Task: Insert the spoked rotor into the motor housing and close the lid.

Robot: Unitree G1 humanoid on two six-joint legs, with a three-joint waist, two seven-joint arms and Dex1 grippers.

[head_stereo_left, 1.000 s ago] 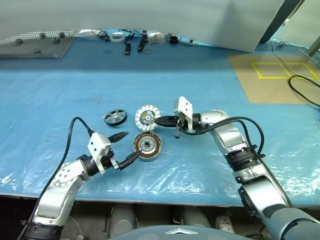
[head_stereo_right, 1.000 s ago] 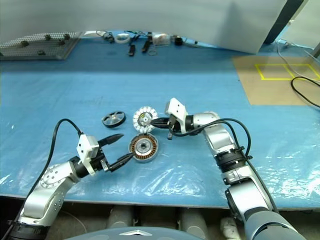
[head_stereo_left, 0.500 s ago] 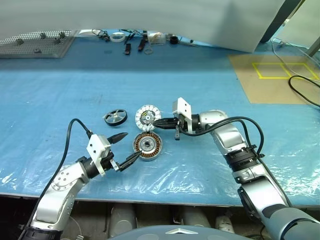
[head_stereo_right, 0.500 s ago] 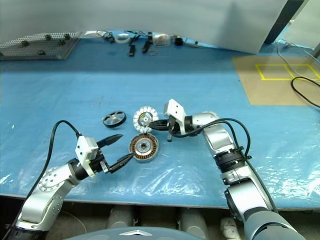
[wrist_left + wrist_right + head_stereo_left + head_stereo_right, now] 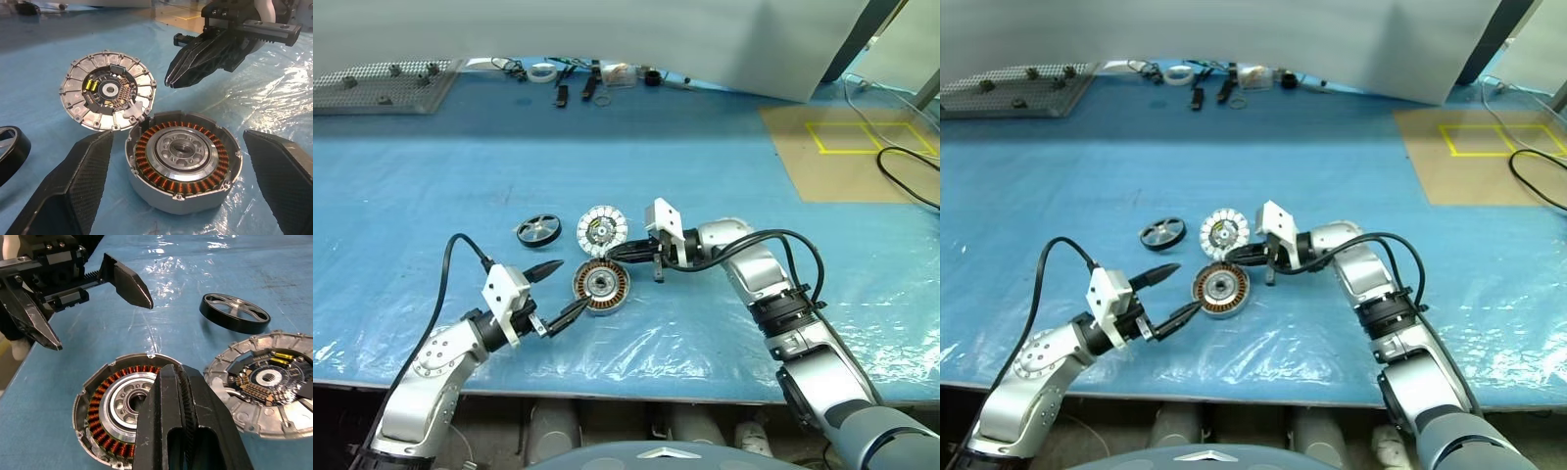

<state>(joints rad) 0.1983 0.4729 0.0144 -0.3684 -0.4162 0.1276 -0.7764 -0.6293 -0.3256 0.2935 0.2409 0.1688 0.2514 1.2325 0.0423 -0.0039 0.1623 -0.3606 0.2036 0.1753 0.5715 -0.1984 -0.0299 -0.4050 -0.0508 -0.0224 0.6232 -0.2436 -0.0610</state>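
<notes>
Right end effector point(image 5: 615, 253) closed, level beside motor housing point(image 5: 601, 285)

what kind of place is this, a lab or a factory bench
Probably a robotics lab workbench. A blue plastic-covered table holds motor parts, a copper-wound motor housing among them, with a perforated fixture plate and yellow floor tape behind.

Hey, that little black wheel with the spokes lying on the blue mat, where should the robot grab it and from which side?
Best guess: pinch the spoked rotor across its black rim from above. It lies tilted and apart from the lid, and its wall is too low for a sideways approach. The open left end effector looks nearer; the right end effector is shut.
</notes>
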